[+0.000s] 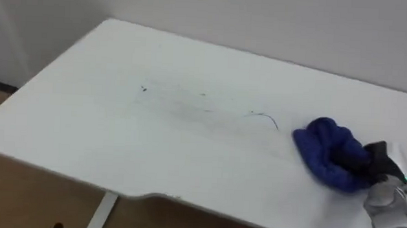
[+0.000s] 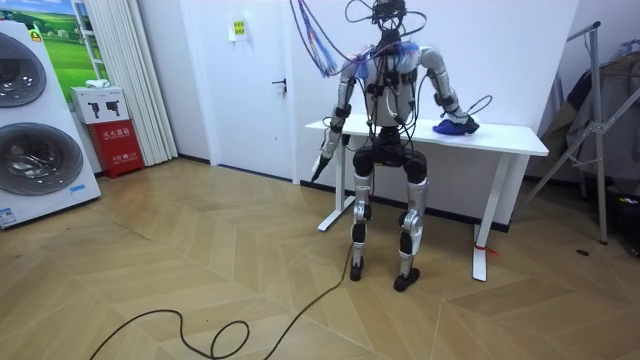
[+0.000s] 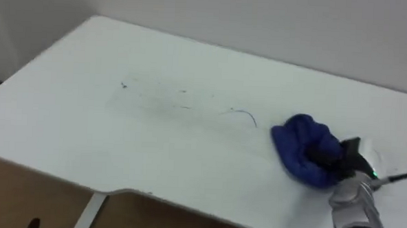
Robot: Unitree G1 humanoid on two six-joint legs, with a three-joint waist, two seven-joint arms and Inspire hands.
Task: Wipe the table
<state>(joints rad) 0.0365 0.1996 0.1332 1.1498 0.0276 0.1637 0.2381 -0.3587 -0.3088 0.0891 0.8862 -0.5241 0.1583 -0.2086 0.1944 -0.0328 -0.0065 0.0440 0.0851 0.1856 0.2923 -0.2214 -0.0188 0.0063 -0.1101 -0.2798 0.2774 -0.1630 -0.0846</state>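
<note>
The robot stands at a white table (image 1: 86,122) that is pushed up to a pale wall (image 1: 297,22). In the room view we see its back, and its legs are close to the table's front edge.

A blue cloth (image 1: 326,150) lies on the table top, far over on the robot's right side. It is all bunched up in a soft lump, not spread flat. The right hand (image 1: 379,163) is on the cloth, on the side of it nearest the robot's right. Its dark fingers (image 1: 356,160) curl into the folds and hold the cloth tight. The cloth touches the table under the hand.

Just to the left of the cloth there is a thin curved line (image 1: 264,117) drawn on the table. It is near the cloth but not touching it. More faint scribbles (image 1: 190,106) run on to the left across the middle, and a small dark dot (image 1: 143,89) sits at their far end.

The left hand (image 2: 319,166) hangs down low by the robot's side, next to the table end on the room view's left. It is too small to tell if its fingers are straight or curled.

The floor (image 2: 200,260) is wood, and two washing machines (image 2: 30,130) stand at the room view's left
</note>
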